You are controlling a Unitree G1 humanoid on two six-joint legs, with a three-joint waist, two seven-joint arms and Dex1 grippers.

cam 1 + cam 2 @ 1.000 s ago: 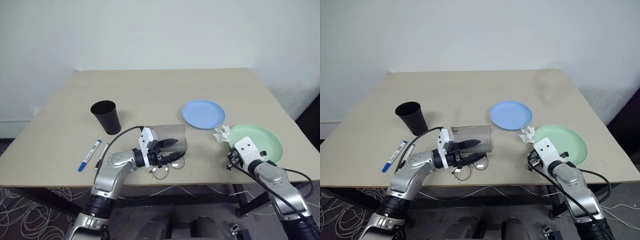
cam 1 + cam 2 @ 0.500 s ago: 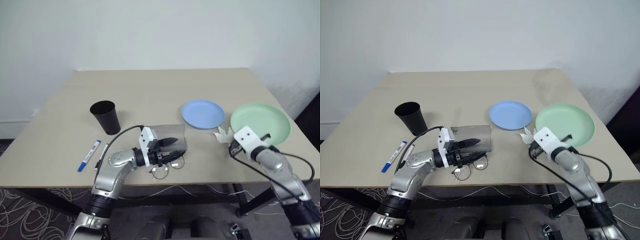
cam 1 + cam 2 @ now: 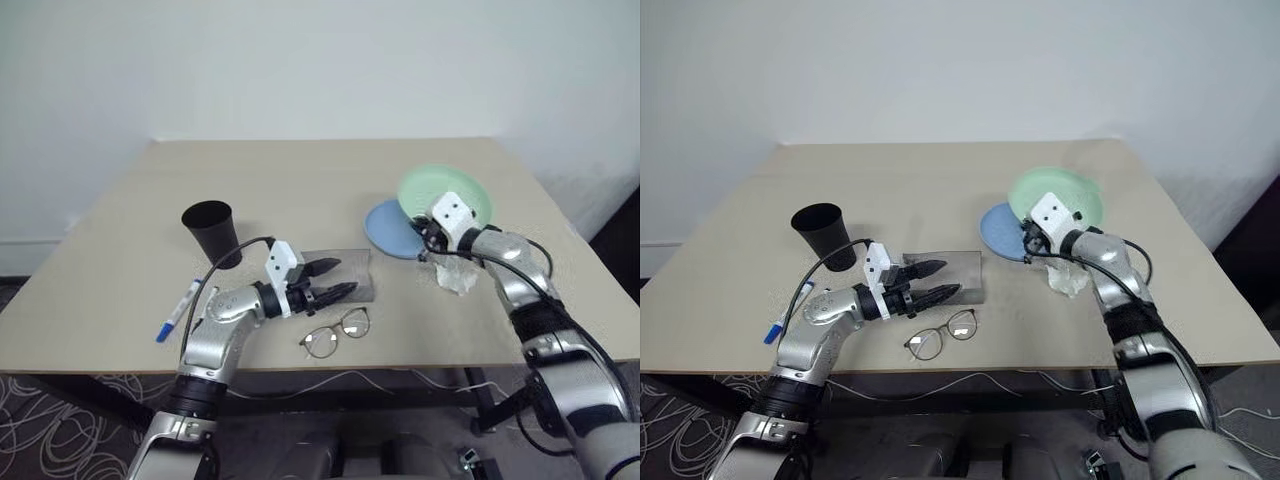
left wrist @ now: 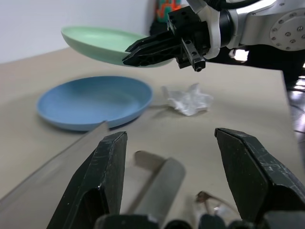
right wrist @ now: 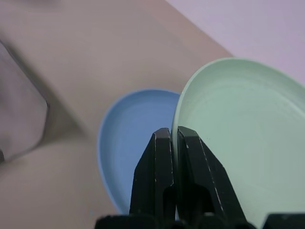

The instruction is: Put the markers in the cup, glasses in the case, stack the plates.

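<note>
On the left of the table (image 3: 120, 250) the markers (image 3: 178, 311) are lying side by side near the front edge, with the black cup (image 3: 212, 233) standing upright just behind them. The left gripper (image 3: 335, 279) is hovering with its fingers spread and nothing between them, pointing across the grey case (image 3: 345, 268), which is lying flat toward the middle. The glasses (image 3: 335, 333) are sitting on the tabletop in front of the case, just beside the gripper and apart from it. Further right the blue plate (image 3: 387, 232) is resting on the table, and the right gripper (image 4: 143, 49) is pinching the rim of the green plate (image 3: 455, 192), holding it tilted above the blue one. A crumpled paper scrap (image 3: 456, 275) is lying beside the blue plate under that arm. The table is plain beige, a white wall (image 3: 320, 60) is standing behind it, and cables (image 3: 60, 420) are trailing on the floor
</note>
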